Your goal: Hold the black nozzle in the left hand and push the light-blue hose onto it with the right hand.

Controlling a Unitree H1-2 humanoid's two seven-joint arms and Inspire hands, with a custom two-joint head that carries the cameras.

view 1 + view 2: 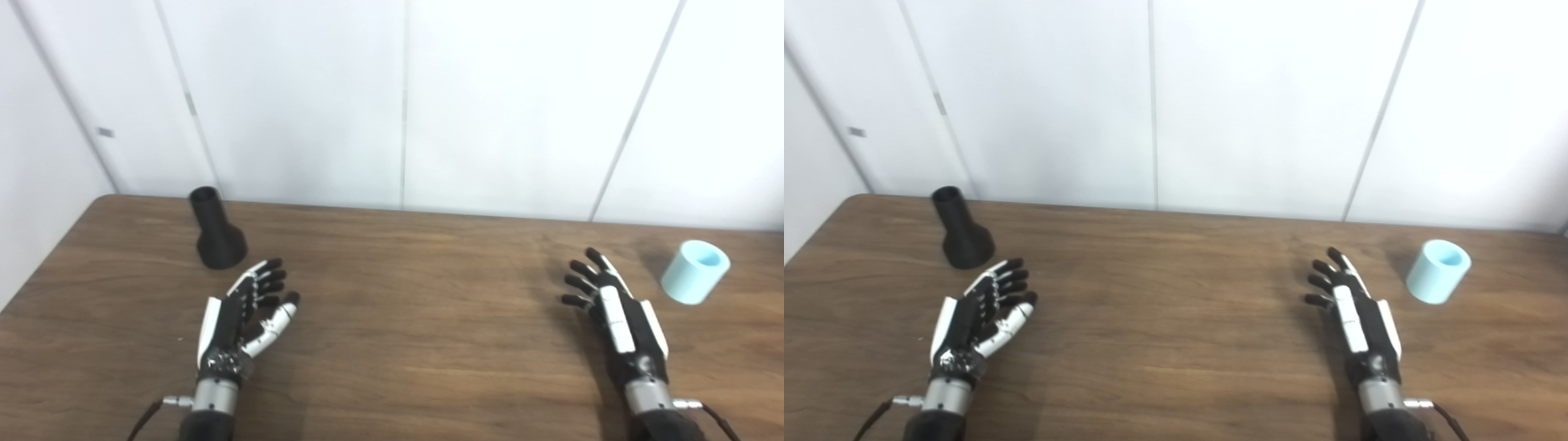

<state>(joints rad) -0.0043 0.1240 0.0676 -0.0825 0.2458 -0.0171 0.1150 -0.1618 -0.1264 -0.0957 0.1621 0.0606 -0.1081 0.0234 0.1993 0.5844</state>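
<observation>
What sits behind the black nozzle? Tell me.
Behind the black nozzle is a strip of bare table, then the white wall. The patch the nozzle covers cannot be seen.

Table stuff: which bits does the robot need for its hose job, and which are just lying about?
Needed:
nozzle, standing upright at the far left
hose, a short piece at the far right
left hand, open, holding nothing
right hand, open, holding nothing

Lying about:
nothing else; only the bare table beneath them
</observation>
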